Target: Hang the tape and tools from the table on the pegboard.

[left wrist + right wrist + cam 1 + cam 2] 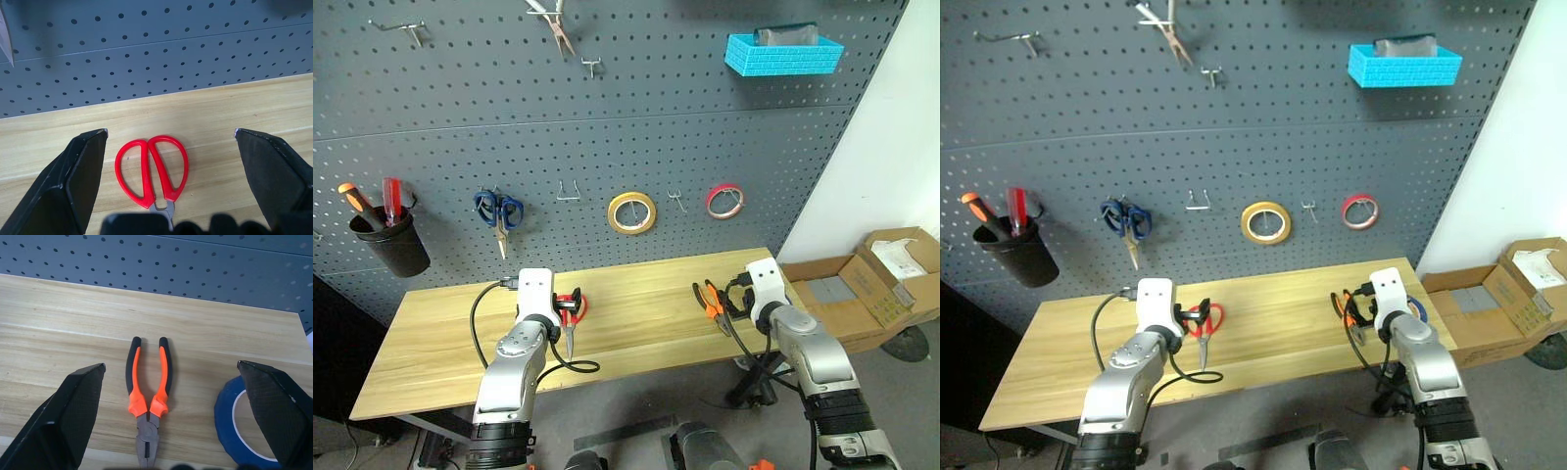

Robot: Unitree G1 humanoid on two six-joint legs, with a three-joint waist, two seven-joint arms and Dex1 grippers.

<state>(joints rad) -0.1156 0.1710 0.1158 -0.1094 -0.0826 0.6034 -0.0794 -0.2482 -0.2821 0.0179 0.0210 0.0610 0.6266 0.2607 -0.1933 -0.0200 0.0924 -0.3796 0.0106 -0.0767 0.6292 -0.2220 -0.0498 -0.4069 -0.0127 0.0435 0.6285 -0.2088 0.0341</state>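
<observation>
Both tools, left point(570, 305) and right point(734, 297), lie flat on the desk point(636, 313), below the open grippers; left wrist view frames red scissors point(152, 169) between spread fingers, right wrist view orange-black pliers point(146, 391), thin blue tape point(230, 428) just beside toward the desk's right end.
</observation>
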